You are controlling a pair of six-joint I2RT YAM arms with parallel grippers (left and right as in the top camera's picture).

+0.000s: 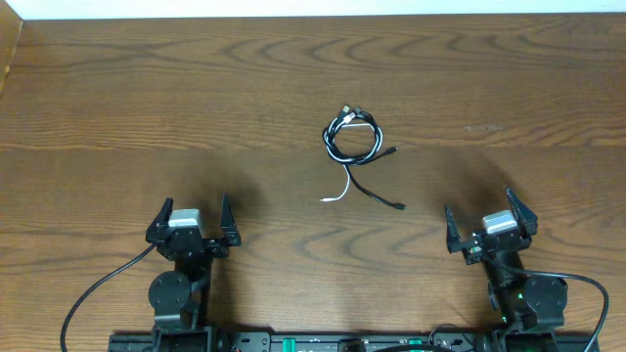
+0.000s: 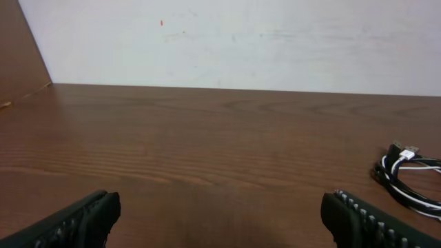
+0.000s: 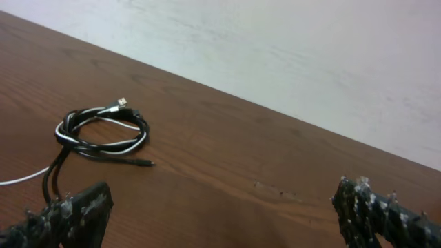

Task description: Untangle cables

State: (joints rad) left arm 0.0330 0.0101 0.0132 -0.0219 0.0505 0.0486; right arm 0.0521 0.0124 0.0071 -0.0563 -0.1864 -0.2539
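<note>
The cables (image 1: 352, 139) lie in a small tangled coil on the table's middle, black cords wound with one white cord. A white end (image 1: 333, 197) and a black plug end (image 1: 399, 206) trail toward the front. The coil also shows at the right edge of the left wrist view (image 2: 406, 180) and at the left of the right wrist view (image 3: 103, 135). My left gripper (image 1: 191, 221) is open and empty at the front left, well short of the coil. My right gripper (image 1: 489, 223) is open and empty at the front right.
The wooden table (image 1: 147, 88) ends at a pale wall (image 2: 241, 41) at the back. Thick black arm wires (image 1: 93, 293) loop beside the arm bases at the front edge.
</note>
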